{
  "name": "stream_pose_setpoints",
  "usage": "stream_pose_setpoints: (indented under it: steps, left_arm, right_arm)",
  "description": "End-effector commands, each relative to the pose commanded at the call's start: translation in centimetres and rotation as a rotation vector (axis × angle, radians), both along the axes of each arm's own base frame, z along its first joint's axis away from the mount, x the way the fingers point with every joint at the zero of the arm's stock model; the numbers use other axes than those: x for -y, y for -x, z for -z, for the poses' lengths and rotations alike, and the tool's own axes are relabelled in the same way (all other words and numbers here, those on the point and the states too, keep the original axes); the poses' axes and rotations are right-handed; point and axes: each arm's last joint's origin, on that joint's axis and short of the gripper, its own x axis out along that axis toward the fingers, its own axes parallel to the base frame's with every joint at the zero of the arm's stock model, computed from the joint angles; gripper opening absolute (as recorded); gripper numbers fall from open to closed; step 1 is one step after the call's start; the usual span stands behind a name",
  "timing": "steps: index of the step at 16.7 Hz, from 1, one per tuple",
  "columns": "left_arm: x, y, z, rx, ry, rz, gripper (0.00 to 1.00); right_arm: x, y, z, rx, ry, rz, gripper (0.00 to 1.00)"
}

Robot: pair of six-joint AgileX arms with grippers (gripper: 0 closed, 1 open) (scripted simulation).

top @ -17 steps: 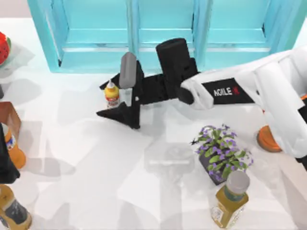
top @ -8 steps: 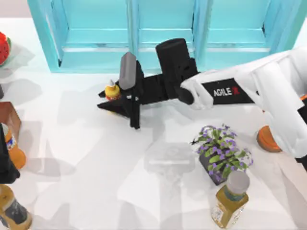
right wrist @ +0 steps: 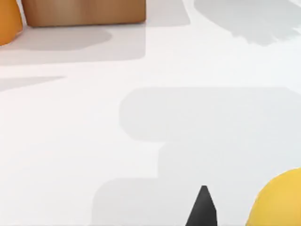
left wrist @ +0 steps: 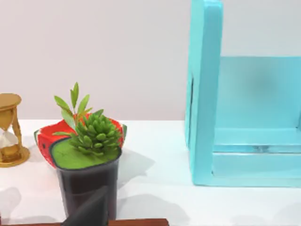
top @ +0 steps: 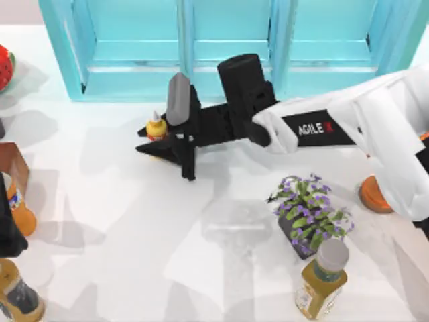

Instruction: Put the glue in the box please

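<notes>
With the fingers drawn in, the glue (top: 157,127) is held by the right gripper (top: 155,137) just in front of the box (top: 67,54).
The grasp appears complete, so lifting seems next; contact is partly hidden, and the bottle's label is covered.

We see the box (top: 228,50) as painted wood, turquoise and rather matt, and the table (top: 120,221) as a smooth white surface with a soft sheen. The glue (top: 156,127) looks like smooth yellow plastic, while the right gripper (top: 155,139) has matt black fingers. In the left wrist view, the hourglass (left wrist: 9,129) has a glossy golden frame that looks like metal.
</notes>
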Motion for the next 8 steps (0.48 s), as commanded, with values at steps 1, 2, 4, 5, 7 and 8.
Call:
stream_pose_setpoints:
  steps: [1,2,4,5,7,8]
  left_arm:
    - [0.0,0.0,0.0,0.0,0.0,0.0,1.0]
    - [0.0,0.0,0.0,0.0,0.0,0.0,1.0]
    - [0.0,0.0,0.0,0.0,0.0,0.0,1.0]
    - [0.0,0.0,0.0,0.0,0.0,0.0,1.0]
    - [0.0,0.0,0.0,0.0,0.0,0.0,1.0]
    - [0.0,0.0,0.0,0.0,0.0,0.0,1.0]
  right_arm:
    - [-0.1,0.0,-0.1,0.001,-0.001,-0.002,0.0]
    - [-0.4,0.2,-0.5,0.005,-0.003,-0.007,0.0]
    - [-1.3,0.4,-2.7,0.03,-0.018,-0.012,0.0]
    - [-1.6,0.4,-4.2,0.048,-0.029,-0.009,0.0]
    - [-2.0,0.3,-7.5,0.086,-0.051,0.001,0.0]
    - [-2.0,0.3,-8.9,0.098,-0.059,0.005,0.0]
